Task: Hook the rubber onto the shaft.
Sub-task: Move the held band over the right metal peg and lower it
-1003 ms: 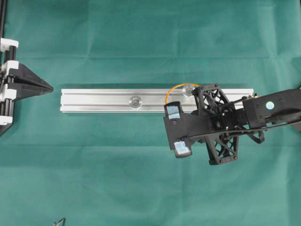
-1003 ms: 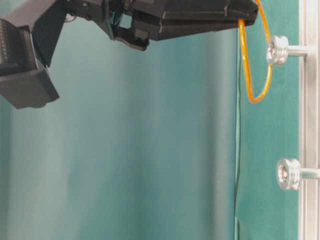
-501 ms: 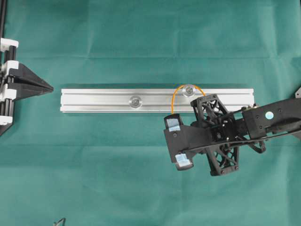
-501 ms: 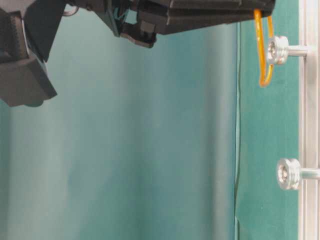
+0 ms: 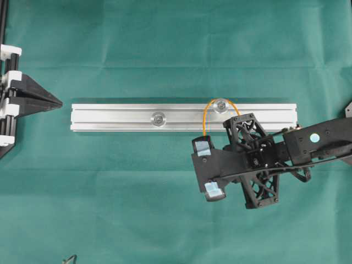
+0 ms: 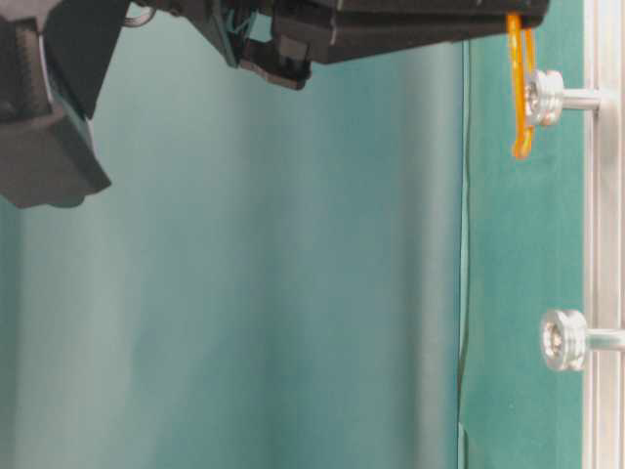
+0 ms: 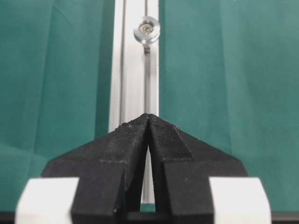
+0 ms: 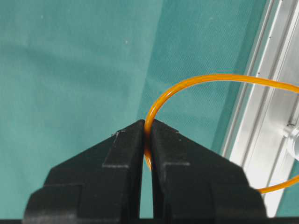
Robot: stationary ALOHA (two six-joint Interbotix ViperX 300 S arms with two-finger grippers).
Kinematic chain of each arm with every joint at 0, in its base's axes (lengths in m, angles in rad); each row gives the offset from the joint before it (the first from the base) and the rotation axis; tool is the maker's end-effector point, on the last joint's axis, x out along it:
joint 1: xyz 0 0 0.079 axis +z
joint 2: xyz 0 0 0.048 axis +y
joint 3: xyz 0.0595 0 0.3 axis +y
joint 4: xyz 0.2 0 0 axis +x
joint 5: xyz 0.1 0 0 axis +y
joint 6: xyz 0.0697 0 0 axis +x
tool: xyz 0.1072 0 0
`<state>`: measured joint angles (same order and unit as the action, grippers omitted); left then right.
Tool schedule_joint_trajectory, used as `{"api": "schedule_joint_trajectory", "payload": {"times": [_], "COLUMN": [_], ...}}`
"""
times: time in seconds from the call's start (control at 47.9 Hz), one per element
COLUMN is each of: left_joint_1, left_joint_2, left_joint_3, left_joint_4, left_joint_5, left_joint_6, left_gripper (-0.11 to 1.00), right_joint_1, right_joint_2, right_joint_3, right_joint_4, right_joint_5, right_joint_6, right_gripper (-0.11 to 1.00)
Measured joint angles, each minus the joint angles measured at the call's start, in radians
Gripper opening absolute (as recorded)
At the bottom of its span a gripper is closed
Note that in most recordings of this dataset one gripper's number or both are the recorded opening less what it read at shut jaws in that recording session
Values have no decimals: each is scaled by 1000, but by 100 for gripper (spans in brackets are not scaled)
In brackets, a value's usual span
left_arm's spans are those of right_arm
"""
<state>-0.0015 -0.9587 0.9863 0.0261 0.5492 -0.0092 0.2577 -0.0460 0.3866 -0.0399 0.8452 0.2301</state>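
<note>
Two arms: one at each side of a green cloth (image 5: 165,49), seen from overhead.
Left gripper (image 7: 148,117): parked at the far left edge, its black jaws pressed together on nothing, pointing along the rail.
Silver rail (image 5: 110,117): lies flat across the middle of the cloth, running left to right.
Left shaft (image 5: 158,117): a bare metal peg standing near the rail's middle.
Right shaft (image 5: 221,105): a second peg further right, by the rail's far edge.
Rubber (image 5: 204,118): a thin orange loop, arched around the right shaft.
Right gripper (image 8: 147,127): just below the rail, jaws pinched tight on the loop's near end.
</note>
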Motion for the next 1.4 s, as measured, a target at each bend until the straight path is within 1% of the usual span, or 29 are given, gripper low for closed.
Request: {"api": "schedule_joint_trajectory", "payload": {"times": [0.063, 0.146, 0.292, 0.334, 0.376, 0.543, 0.627, 0.856, 0.94, 1.128, 1.295, 1.399], "left_joint_1": [0, 0, 0, 0, 0, 0, 0, 0, 0, 0, 0, 0], "left_joint_2": [0, 2, 0, 0, 0, 0, 0, 0, 0, 0, 0, 0], "left_joint_3": [0, 0, 0, 0, 0, 0, 0, 0, 0, 0, 0, 0], "left_joint_4": [0, 0, 0, 0, 0, 0, 0, 0, 0, 0, 0, 0], "left_joint_5": [0, -2, 0, 0, 0, 0, 0, 0, 0, -2, 0, 0], "left_joint_6": [0, 0, 0, 0, 0, 0, 0, 2, 2, 2, 2, 2], "left_gripper": [0, 0, 0, 0, 0, 0, 0, 0, 0, 0, 0, 0], "right_joint_1": [2, 2, 2, 2, 0, -6, -12, -14, -15, -15, -17, -15], "right_joint_2": [3, 8, 21, 26, 29, 41, 46, 51, 49, 51, 51, 51], "right_joint_3": [0, 0, 0, -2, -2, -12, -15, -17, -17, -17, -17, -18], "right_joint_4": [-2, -3, -3, -3, -3, -5, -5, -6, -6, -6, -6, -6], "right_joint_5": [-11, -29, -64, -75, -81, -97, -97, -97, -97, -97, -98, -98], "right_joint_6": [31, 91, 218, 267, 302, 492, 606, 847, 919, 1060, 1135, 1155], "right_gripper": [6, 6, 6, 6, 6, 6, 6, 6, 6, 6, 6, 6]}}
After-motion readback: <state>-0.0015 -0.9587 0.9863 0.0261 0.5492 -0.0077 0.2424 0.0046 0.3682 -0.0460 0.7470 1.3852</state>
